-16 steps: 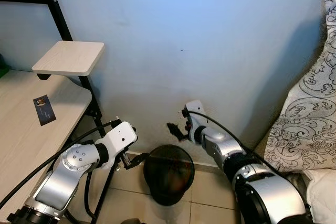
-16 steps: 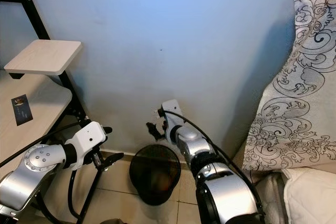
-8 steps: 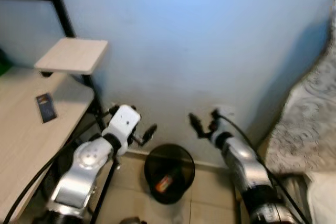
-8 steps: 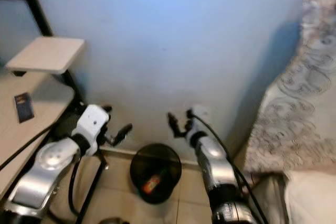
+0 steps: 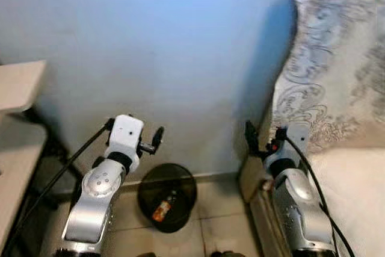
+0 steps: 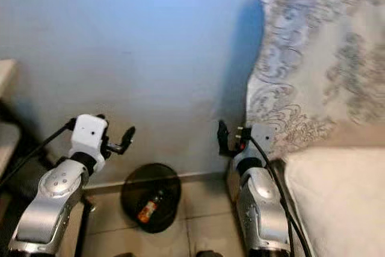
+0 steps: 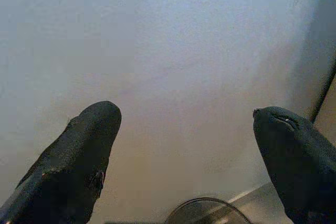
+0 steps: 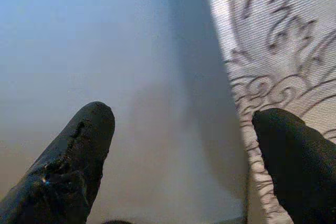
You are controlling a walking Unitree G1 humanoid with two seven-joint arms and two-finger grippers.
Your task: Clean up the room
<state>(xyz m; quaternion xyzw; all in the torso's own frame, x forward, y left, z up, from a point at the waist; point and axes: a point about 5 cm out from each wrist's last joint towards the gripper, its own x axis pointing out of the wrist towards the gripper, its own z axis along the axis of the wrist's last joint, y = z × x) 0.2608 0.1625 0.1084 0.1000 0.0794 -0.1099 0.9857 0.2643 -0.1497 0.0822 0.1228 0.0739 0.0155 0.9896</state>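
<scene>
A round black bin [image 5: 184,176] stands on the tiled floor against the blue wall. Inside it lies a small bottle [image 5: 162,208] with an orange label. My left gripper [image 5: 159,135] hangs open above the bin's left side, nothing between its fingers [image 7: 86,145]; the bin's rim [image 7: 206,203] peeks in at the edge of the left wrist view. My right gripper [image 5: 248,133] is open and empty too, held up to the right of the bin, close to the bed's corner. Its fingers [image 8: 79,150] face the wall and the patterned cloth [image 8: 278,40].
A bed with a grey-patterned cover [image 5: 337,58] and a pale mattress [image 5: 358,197] takes up the right side. The corner of a light wooden desk [image 5: 18,82] shows at the far left. Tiled floor [image 5: 222,227] lies between bin and bed.
The camera has swung right: the desk slid to the left edge and the bed now takes up the right. Both grippers stay open and sit higher against the wall.
</scene>
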